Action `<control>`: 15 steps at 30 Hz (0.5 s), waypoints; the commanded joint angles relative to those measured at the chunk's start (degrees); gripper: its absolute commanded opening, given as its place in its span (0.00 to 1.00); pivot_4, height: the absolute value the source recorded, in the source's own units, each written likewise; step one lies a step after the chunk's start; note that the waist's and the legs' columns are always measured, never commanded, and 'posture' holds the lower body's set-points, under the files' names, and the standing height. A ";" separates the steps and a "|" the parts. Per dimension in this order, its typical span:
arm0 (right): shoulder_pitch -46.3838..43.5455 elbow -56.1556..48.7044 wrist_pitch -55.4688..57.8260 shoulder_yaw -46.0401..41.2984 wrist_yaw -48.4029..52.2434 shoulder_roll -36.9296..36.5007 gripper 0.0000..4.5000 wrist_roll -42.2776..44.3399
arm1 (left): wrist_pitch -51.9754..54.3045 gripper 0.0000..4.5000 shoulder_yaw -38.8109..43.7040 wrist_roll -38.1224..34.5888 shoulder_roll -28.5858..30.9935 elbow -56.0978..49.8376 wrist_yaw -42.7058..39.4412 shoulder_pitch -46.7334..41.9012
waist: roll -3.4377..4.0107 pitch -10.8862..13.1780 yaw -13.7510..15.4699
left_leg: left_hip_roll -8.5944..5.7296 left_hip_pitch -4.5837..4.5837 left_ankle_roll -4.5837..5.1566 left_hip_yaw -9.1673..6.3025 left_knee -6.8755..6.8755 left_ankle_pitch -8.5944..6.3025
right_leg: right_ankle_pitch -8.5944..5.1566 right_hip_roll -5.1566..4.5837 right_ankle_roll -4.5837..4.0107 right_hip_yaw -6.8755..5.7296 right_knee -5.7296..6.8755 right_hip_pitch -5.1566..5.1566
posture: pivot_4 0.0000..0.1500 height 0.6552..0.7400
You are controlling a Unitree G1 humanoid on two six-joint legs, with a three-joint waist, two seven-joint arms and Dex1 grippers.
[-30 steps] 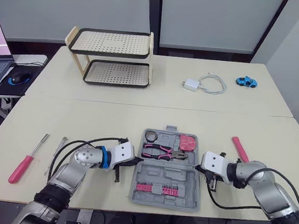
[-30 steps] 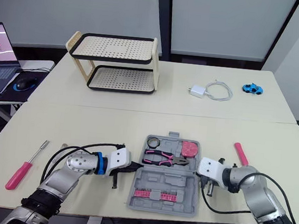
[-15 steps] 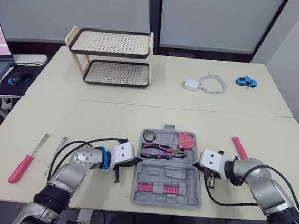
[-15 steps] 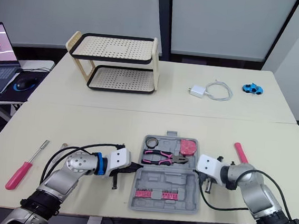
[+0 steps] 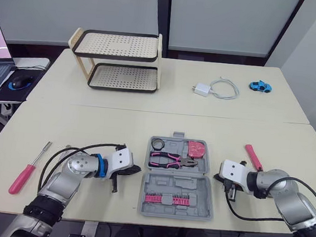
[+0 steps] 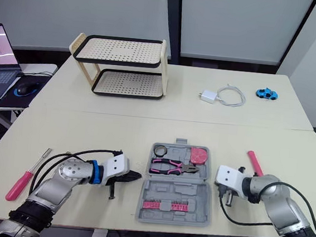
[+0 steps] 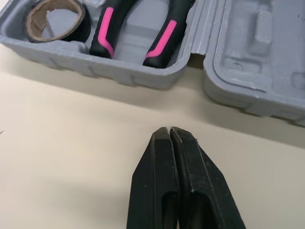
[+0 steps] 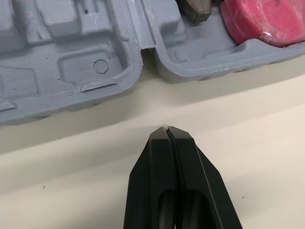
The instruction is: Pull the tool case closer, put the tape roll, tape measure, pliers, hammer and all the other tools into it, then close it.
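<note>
Tool case lies open between left gripper and right gripper (both with fingers pressed together), neither touching it.

The grey tool case is laid open. Tape roll, pliers and tape measure are seated in its far half. A red screwdriver is left outside.

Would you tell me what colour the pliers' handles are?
Black with pink stripes on the pliers; clearest in the left wrist view.
</note>
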 commanded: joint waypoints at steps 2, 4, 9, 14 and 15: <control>2.78 -6.75 0.34 -7.16 0.50 -4.01 0.00 3.40 | 2.43 0.01 7.06 -5.04 4.46 -4.15 -1.51 1.29 | 0.00 0.03 0.06 | 0.01 -0.04 0.00 -0.02 0.00 0.00 | 0.00 -0.01 0.00 0.00 -0.01 -0.02 | 1.00 1.00; 6.25 -10.14 0.40 -13.04 1.80 -6.53 0.00 6.43 | 3.52 0.01 12.16 -8.72 8.07 -5.00 -3.89 2.77 | 0.01 0.04 0.10 | 0.02 -0.04 0.00 -0.03 0.01 0.00 | 0.00 -0.02 0.00 0.00 -0.01 0.00 | 1.00 1.00; 16.65 -14.62 0.49 -30.22 7.40 -12.26 0.00 13.07 | 3.97 0.01 24.81 -14.01 17.83 -0.15 -8.20 6.80 | 0.00 0.09 0.09 | 0.06 -0.10 0.01 -0.07 -0.06 -0.01 | 0.00 -0.02 0.00 -0.06 -0.16 0.00 | 1.00 1.00; 21.63 -12.66 -0.11 -40.69 10.89 -14.72 0.00 15.47 | 0.12 0.28 31.17 -13.97 21.98 8.95 -9.20 8.40 | 0.03 0.09 0.06 | 0.02 0.04 0.04 0.06 -0.08 -0.02 | 0.00 -0.02 0.00 -0.01 -0.29 0.18 | 1.00 1.00; 22.36 -12.25 -0.14 -42.43 11.52 -14.86 0.00 15.71 | -0.30 0.34 32.42 -14.00 22.40 10.81 -8.99 8.65 | 0.02 0.09 0.05 | 0.02 0.04 0.04 0.07 -0.08 -0.02 | 0.00 -0.02 0.00 -0.01 -0.29 0.19 | 1.00 1.00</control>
